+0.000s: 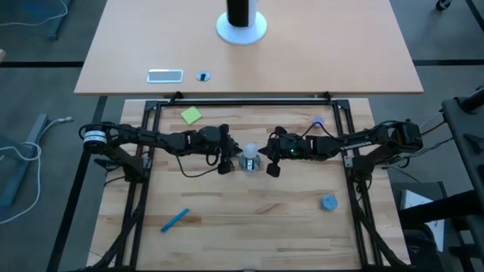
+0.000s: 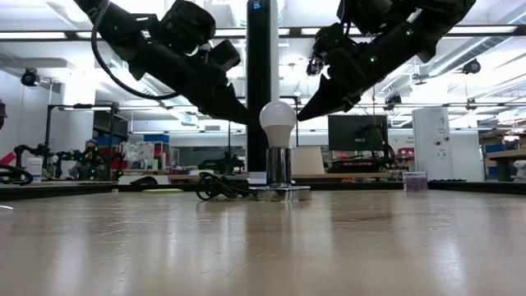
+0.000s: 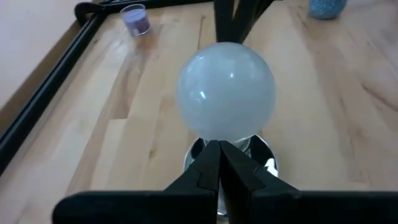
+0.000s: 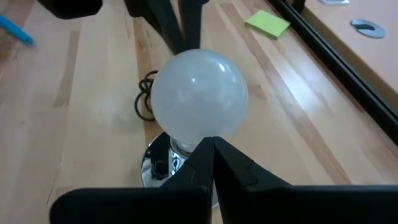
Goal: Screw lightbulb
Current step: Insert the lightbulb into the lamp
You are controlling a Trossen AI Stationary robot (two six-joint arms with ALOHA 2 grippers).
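White lightbulb (image 2: pixel 277 123) stands upright in its metal socket (image 2: pixel 279 176), mid-desk, between my left fingers (image 3: pixel 219 163) and right fingers (image 4: pixel 212 158); both pairs pressed together, equally near.

Left hand (image 1: pixel 224 160) and right hand (image 1: pixel 272 162) face each other mid-table, fingers closed together.

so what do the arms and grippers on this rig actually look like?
Both arms are dark, near-black jointed links with black cables along them. The left arm has a white-ringed joint at its base. The left gripper and right gripper each have two flat, black, tapering fingers. Small green lights glow on the right arm.
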